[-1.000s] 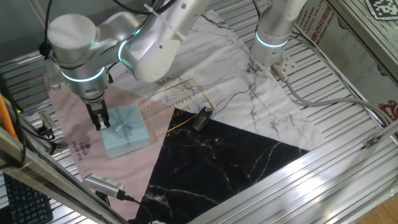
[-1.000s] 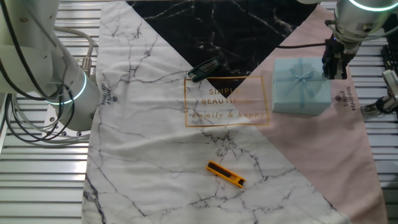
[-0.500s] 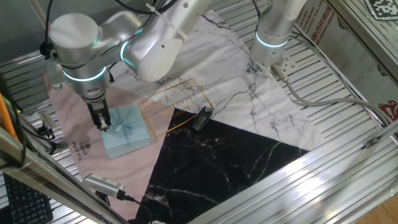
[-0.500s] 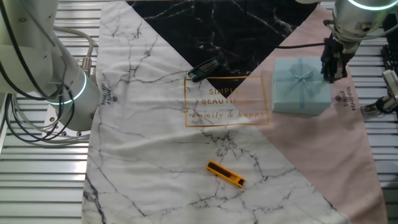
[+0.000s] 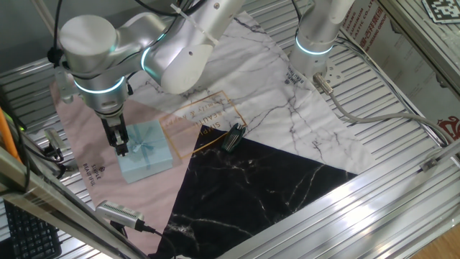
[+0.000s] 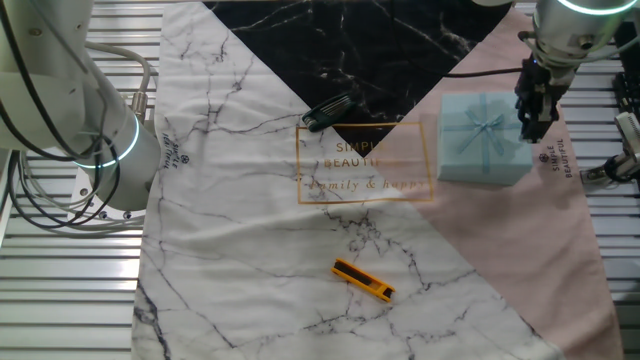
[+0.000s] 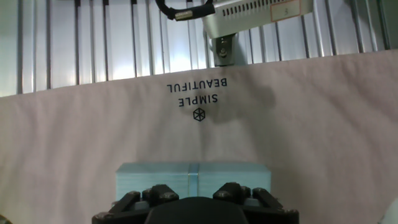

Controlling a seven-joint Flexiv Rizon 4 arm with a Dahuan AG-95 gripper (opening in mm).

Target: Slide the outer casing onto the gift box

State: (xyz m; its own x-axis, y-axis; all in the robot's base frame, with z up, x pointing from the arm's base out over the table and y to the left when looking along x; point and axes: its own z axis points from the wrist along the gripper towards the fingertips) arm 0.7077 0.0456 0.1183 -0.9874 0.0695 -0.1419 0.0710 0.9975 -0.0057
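Observation:
The outer casing, a flat pale blue sleeve with a bow on top, lies on the pink part of the cloth; it also shows in the other fixed view and the hand view. The gift box's black inside shows in no view, so the tray is hidden. My gripper points straight down at the casing's outer edge, fingers about half open, and holds nothing. It shows in the other fixed view, and low in the hand view, where the fingertips are hidden.
A black clip lies mid-cloth, also in the other fixed view. An orange tool lies on the white marble part. A second arm's base stands at the cloth's edge. A grey device lies beyond the pink corner.
My gripper has shifted slightly along the casing's outer edge. The casing has not visibly moved.

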